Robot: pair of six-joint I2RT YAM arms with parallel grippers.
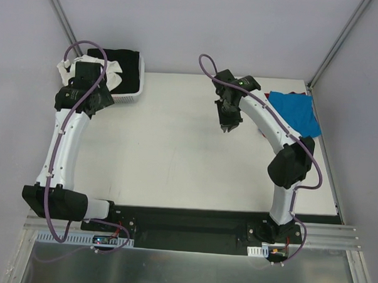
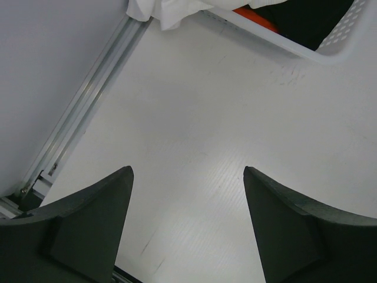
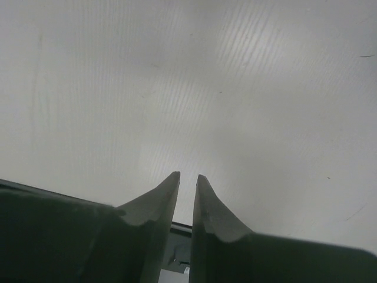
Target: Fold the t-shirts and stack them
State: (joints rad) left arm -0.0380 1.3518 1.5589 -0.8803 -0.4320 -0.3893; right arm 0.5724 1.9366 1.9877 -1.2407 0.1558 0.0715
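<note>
Top external view: the left claw [image 1: 93, 100] hangs over the far-left corner of the counter [image 1: 169, 153], at the near-left edge of the white lattice basket [image 1: 129, 96]; a black t-shirt [image 1: 122, 64] lies in the basket, and a white t-shirt [image 1: 114, 72] spills over its left rim; the right claw [image 1: 227, 124] points down over the bare middle of the counter; a blue t-shirt [image 1: 295, 113] lies at the far-right edge, with a red t-shirt [image 1: 296, 93] peeking out from under its far side.

Left wrist view: the left claw [image 2: 188, 171] stands wide open with nothing between its fingers [image 2: 94, 218], only bare counter [image 2: 206, 118]; the basket [image 2: 333, 50] sits at the top right, holding black [image 2: 300, 17] and orange [image 2: 250, 13] cloth, with the white t-shirt [image 2: 159, 12] draped beside it; an aluminium rail [image 2: 88, 100] runs along the left.

Right wrist view: the right claw [image 3: 188, 175] is all but closed, with only a thin slit between its fingertips [image 3: 153, 206]; it holds nothing, above plain counter [image 3: 177, 88].
</note>
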